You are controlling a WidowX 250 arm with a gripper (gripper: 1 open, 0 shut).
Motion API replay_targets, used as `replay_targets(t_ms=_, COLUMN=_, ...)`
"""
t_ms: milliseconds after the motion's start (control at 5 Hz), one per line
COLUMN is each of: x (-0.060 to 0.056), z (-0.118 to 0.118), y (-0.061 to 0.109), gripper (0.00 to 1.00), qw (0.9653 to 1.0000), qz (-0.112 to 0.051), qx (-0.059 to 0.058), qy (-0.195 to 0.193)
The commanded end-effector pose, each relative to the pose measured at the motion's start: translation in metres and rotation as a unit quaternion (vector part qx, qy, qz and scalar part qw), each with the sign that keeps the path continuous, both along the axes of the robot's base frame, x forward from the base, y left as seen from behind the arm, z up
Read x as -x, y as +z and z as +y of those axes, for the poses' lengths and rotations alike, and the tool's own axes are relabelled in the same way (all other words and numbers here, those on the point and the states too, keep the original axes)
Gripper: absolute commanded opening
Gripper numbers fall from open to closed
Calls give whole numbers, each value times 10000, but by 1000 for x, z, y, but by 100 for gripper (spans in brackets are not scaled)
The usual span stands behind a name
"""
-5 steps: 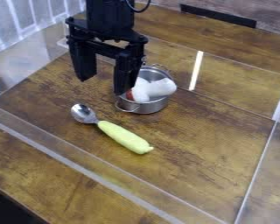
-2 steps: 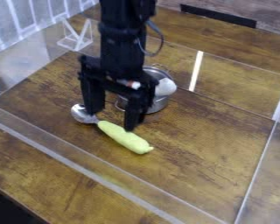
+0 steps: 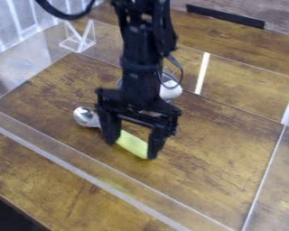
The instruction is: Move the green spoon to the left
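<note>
Spoon (image 3: 131, 141) lies flat on the table (image 3: 219, 171), its green handle sitting right between the two fingers (image 3: 112, 133), metal bowl end poking out past the one on the picture's left. Gripper (image 3: 136, 141) points straight down, fingers spread wide, one on each side of the handle, nothing gripped. Behind the arm, a pot (image 3: 172, 88) peeks out, mostly hidden.

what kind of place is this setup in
Probably a robot lab test bench: a wooden table fenced by clear plastic walls, with a black gripper above a green spoon.
</note>
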State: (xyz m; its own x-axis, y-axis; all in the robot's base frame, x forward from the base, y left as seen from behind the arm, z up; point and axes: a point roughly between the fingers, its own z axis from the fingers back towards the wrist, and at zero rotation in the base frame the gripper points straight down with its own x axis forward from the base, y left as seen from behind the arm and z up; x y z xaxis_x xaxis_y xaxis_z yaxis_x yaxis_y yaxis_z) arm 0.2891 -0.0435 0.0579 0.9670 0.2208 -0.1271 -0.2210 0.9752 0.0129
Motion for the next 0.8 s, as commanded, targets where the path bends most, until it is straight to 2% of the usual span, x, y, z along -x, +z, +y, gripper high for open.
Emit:
replay_targets(t_ms=0, x=-12, z=-3, y=4, gripper=100, qw=9917, qz=-287, qx=95, qy=1248)
replay_targets(t_ms=200, x=-10, z=1, y=12, gripper=100, qw=9790, qz=-351, qx=190, qy=2001)
replay_targets(t_ms=400, x=-9, z=6, y=19, gripper=100, qw=9659, qz=-407, qx=278, qy=2541)
replay_targets(t_ms=600, x=-9, z=18, y=17, gripper=100, qw=9398, qz=-472, qx=346, qy=3367)
